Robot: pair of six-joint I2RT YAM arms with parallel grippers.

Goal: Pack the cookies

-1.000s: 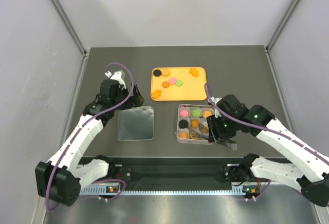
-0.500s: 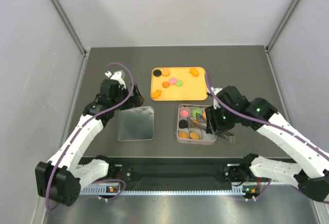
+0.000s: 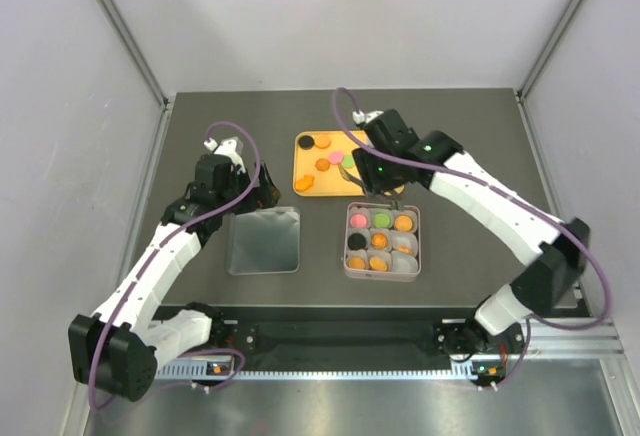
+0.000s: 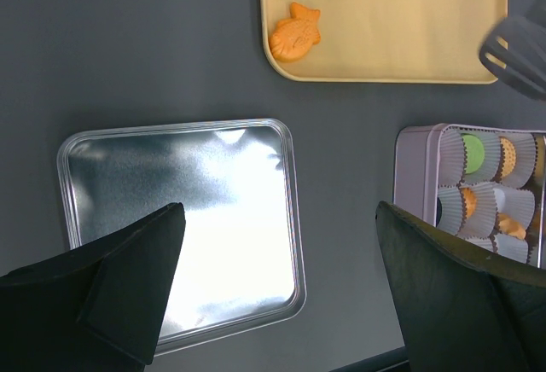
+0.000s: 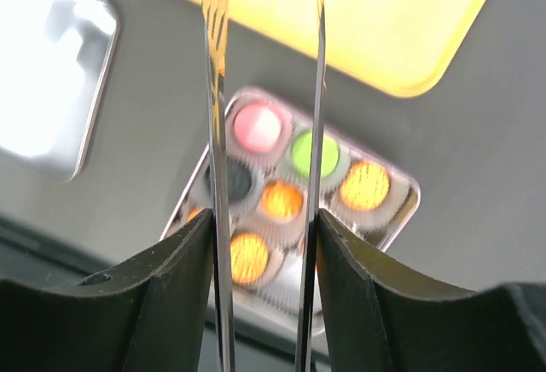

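Left claw (image 4: 277, 210): spread wide, above the silver lid (image 4: 183, 218) on the desk (image 4: 128, 48).
Right claw (image 5: 264, 235): gripping tongs (image 5: 217, 133), over the yellow tray (image 4: 409, 39).
Cookies (image 3: 335, 159): some on tray, others in the tin (image 3: 348, 246).

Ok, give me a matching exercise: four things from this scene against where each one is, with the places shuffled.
Things:
1. fish-shaped cookie
2. silver lid
3. paper cups
4. tongs

Places:
A. in the square tin
B. held by the right gripper
C. on the tray
D. flat on the table

Pairs: 1-C, 2-D, 3-A, 4-B
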